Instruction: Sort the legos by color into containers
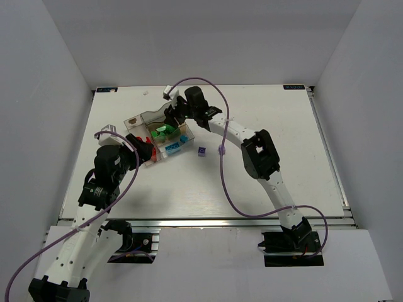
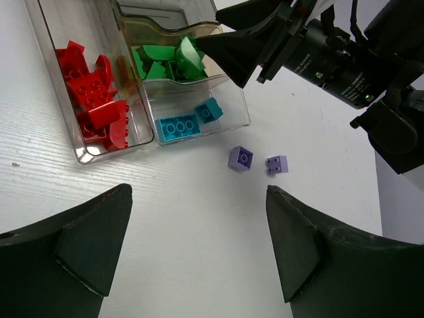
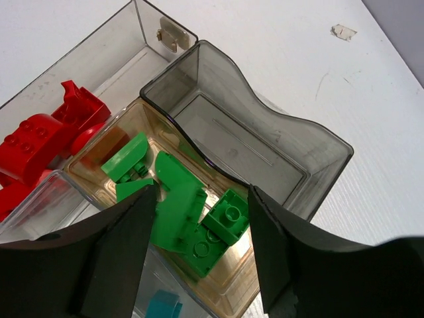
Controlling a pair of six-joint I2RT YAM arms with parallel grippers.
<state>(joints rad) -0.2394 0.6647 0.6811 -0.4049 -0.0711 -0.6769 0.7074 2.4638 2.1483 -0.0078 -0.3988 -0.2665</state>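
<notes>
The clear box (image 2: 240, 106) holds sorted legos: red ones (image 2: 93, 99) in the left compartment, green ones (image 3: 192, 212) in the middle, cyan ones (image 2: 179, 126) in the near one. An empty smoky bin (image 3: 245, 139) stands behind them. Two pale purple legos (image 2: 240, 158) (image 2: 277, 165) lie on the table to the right of the box, also in the top view (image 1: 201, 150) (image 1: 221, 150). My left gripper (image 2: 199, 225) hangs open over bare table in front of the box, holding nothing. My right gripper (image 3: 202, 192) is open just above the green compartment, with green bricks lying loose below its fingers.
The box (image 1: 133, 121) sits left of centre on the white table (image 1: 283, 138). The right arm (image 1: 258, 151) reaches across from the right toward it. A purple cable (image 1: 223, 182) loops over the table's middle. Grey walls enclose the table on three sides.
</notes>
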